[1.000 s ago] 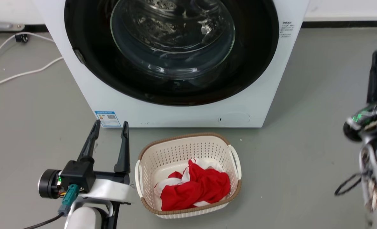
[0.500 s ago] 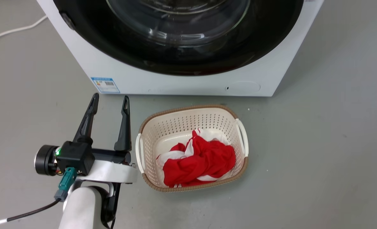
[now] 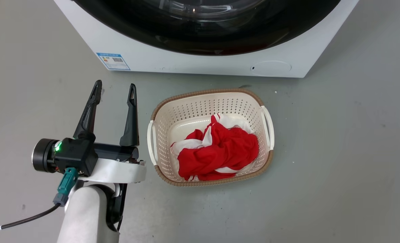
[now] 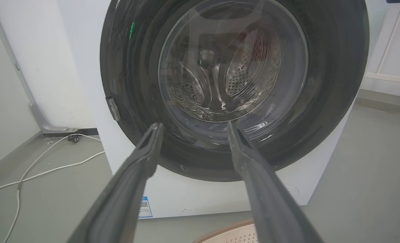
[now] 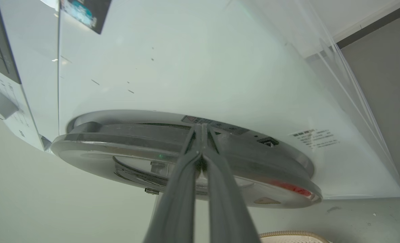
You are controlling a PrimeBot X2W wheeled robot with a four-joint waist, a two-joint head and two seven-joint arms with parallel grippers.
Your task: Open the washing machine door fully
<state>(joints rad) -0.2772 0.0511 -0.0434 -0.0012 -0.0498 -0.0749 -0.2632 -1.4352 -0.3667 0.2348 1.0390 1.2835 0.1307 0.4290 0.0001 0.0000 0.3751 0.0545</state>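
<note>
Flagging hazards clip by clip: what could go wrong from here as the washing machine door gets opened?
1. The right gripper has its fingers shut at the glossy rim of the door; such thin tips could slip off when pulling.
2. The left gripper hangs open in front of the machine, beside the basket; the swinging door might meet either.
</note>
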